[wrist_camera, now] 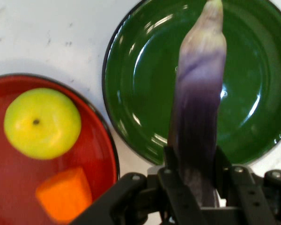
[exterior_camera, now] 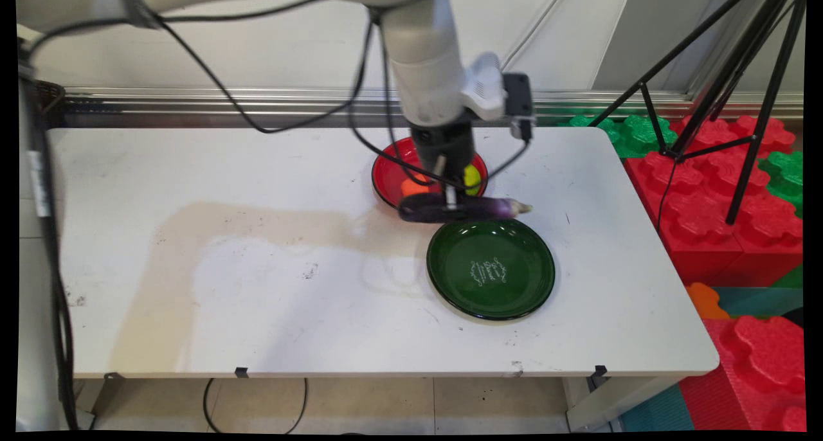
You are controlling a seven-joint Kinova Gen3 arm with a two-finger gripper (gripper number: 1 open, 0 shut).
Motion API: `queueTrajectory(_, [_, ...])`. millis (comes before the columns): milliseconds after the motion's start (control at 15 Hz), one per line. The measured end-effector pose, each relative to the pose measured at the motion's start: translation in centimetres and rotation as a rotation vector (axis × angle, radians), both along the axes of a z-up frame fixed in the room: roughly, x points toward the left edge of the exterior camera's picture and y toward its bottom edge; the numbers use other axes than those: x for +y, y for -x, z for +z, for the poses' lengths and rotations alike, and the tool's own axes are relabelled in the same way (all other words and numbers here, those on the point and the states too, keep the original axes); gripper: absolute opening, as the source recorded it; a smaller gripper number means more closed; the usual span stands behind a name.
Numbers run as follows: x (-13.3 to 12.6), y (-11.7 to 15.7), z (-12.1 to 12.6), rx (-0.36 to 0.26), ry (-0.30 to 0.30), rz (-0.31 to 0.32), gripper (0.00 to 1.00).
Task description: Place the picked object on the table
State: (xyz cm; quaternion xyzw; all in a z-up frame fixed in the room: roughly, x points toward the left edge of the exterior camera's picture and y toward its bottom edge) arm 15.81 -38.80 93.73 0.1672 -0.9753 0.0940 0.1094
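Note:
My gripper (exterior_camera: 448, 200) (wrist_camera: 195, 173) is shut on a long purple eggplant (exterior_camera: 463, 207) (wrist_camera: 199, 103) and holds it level above the table. The eggplant hangs over the near rim of a red plate (exterior_camera: 388, 179) (wrist_camera: 9, 187) and the far rim of a green plate (exterior_camera: 492, 269) (wrist_camera: 140, 84). In the hand view the eggplant's pale tip reaches out over the green plate. On the red plate lie a yellow-green apple (exterior_camera: 472, 177) (wrist_camera: 42, 123) and an orange piece (exterior_camera: 411, 187) (wrist_camera: 64, 193). The green plate has nothing on it.
Black cables (exterior_camera: 360, 132) hang from the arm over the table's back half. A black tripod (exterior_camera: 739, 94) stands to the right of the white table (exterior_camera: 225, 267), over red and green foam blocks (exterior_camera: 707, 190).

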Motion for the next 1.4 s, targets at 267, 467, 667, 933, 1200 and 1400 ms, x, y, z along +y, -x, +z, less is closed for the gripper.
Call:
queueTrajectory(267, [3.8,-4.2,2.7,-0.035,0.021,0.004,0.00])
queueTrajectory(467, [6.7,-7.5,3.5,-0.070,0.011,0.002,0.00])
queueTrajectory(667, [8.7,-10.3,3.7,-0.115,-0.005,-0.028,0.00])
queueTrajectory(933, [9.0,-13.5,2.8,-0.175,-0.012,-0.060,0.00])
queueTrajectory(1200, [8.0,-15.5,1.5,-0.217,-0.017,-0.085,0.00])
queueTrajectory(1400, [6.7,-16.5,0.3,-0.242,-0.022,-0.112,0.00])
